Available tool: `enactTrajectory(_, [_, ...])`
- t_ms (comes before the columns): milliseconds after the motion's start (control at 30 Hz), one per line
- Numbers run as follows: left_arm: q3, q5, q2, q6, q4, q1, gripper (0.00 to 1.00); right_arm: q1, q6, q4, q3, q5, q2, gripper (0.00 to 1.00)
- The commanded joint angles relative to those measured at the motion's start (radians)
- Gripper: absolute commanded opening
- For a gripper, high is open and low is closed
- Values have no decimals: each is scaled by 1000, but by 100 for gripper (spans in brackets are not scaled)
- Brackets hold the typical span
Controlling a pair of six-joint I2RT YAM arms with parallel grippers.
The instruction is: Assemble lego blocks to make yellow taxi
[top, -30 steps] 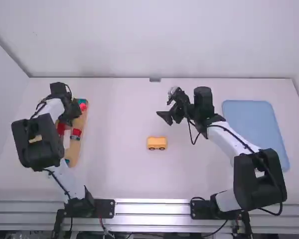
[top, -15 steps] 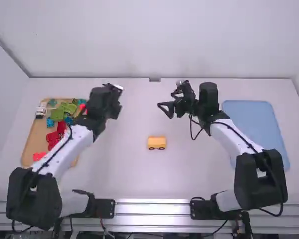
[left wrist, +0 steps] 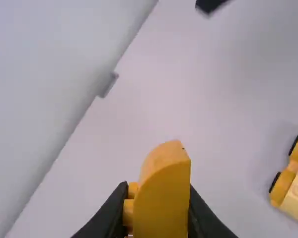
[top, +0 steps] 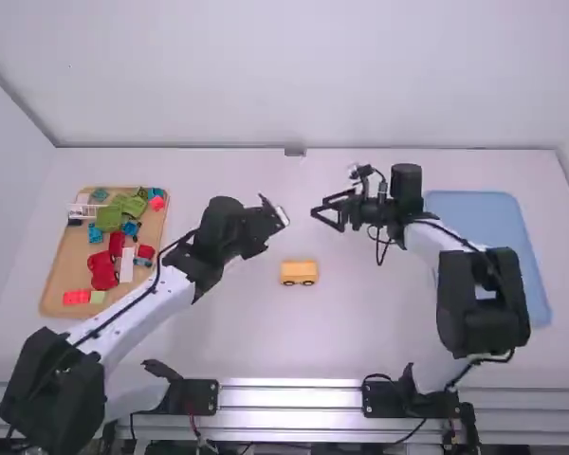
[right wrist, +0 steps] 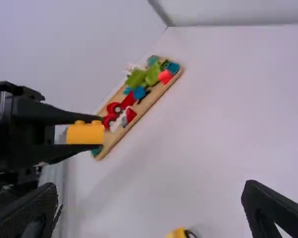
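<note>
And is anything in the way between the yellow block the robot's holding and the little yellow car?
Nothing I can see stands between the yellow block in the left gripper and the yellow car. The right gripper is nearby but off to the side.

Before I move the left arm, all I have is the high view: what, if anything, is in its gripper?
Observer: The left wrist view shows the left gripper closed on a yellow block with one rounded side.

Operator: Copy. My view shows the yellow wheeled base on the table, but not its top in detail. Anything there for a block to fit onto?

Observer: Yes, the left wrist view shows round studs on its upper face.
</note>
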Motion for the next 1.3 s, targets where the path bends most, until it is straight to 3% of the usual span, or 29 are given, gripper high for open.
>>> enactTrajectory(0, [-20,70,27,36,26,-8,2,35,71,37,27,-83,55,99])
enactTrajectory(233, [-21,65,142,1,122,-16,2,102,177,188,27,-83,114,95])
enactTrajectory(633, [-19,63,257,-36,278,-35,2,129,172,145,26,14,114,69])
enactTrajectory(1067, [-20,115,257,-43,283,-33,2,190,148,126,27,78,114,60])
enactTrajectory(1267, [-20,114,257,-43,274,-35,2,182,149,125,27,75,114,35])
